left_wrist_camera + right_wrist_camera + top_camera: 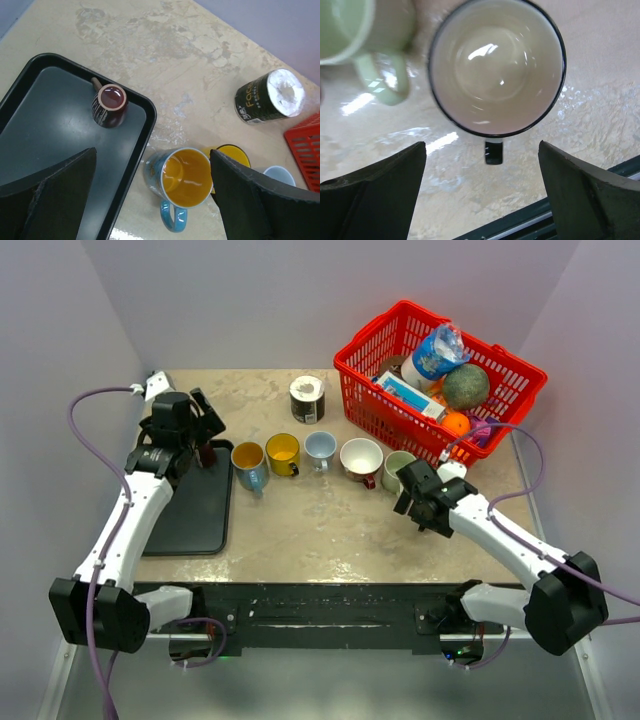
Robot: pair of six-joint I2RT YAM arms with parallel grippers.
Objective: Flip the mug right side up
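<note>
Low in the right wrist view the right gripper point(481, 143) is open. The mug point(497, 65) stands upright at the centre, free of both fingers, beside a green mug point(350, 25). Farther up at the left, the left gripper point(152, 151) is also open, above the black tray point(50, 130).

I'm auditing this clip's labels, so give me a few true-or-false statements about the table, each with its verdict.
1. The white mug below the right gripper stands mouth up. True.
2. The right gripper's jaws are clamped on that mug. False: they stand open, clear of it.
3. The small brown cup stands on the black tray. True.
4. The red basket is empty. False: it holds groceries.
</note>
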